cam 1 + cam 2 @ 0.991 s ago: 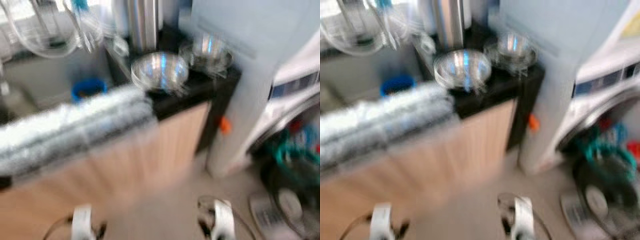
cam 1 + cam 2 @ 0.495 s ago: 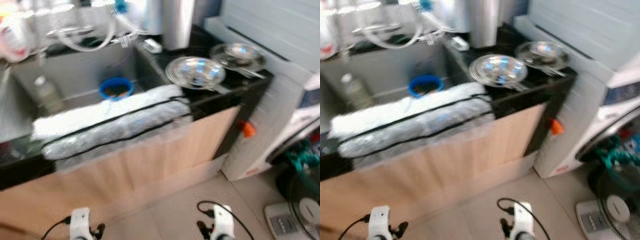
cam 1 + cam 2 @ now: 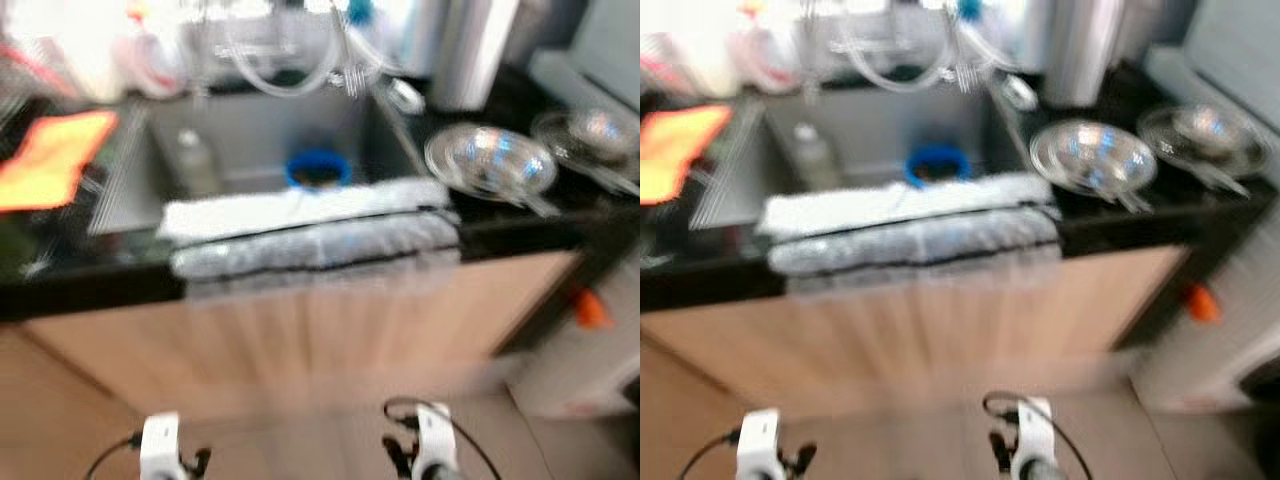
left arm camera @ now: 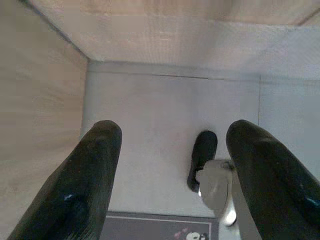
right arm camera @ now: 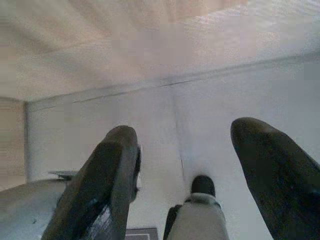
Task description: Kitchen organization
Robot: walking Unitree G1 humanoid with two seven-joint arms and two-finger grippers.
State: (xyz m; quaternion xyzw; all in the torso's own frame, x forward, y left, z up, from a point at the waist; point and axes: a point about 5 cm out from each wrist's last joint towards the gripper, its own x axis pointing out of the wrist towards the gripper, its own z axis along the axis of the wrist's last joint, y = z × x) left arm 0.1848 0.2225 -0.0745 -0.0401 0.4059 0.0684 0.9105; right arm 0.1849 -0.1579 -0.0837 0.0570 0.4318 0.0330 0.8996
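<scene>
A steel sink point(image 3: 250, 130) is set in a black counter point(image 3: 520, 225), and the picture is blurred. In the sink stand a blue bowl point(image 3: 318, 168) and a clear bottle point(image 3: 197, 163). A white and grey roll of bubble wrap hangs over the sink's front edge. Two shiny bowls point(image 3: 490, 160) point(image 3: 598, 130) rest on the counter at the right. Both arms hang low before the cabinet. My left gripper point(image 4: 175, 135) and my right gripper point(image 5: 186, 131) are open over the floor, holding nothing.
An orange cloth point(image 3: 55, 155) lies on the black counter at the left. A tall steel cylinder point(image 3: 470, 50) and faucet hoses point(image 3: 290, 60) stand behind the sink. The wooden cabinet front point(image 3: 330, 340) is close ahead. A small orange thing point(image 3: 592, 308) sits at the cabinet's right end.
The camera has swung to the left: the sink now sits in the middle, the orange cloth has come into view, and the washing machine and fan have gone off the right. Both arms still hang.
</scene>
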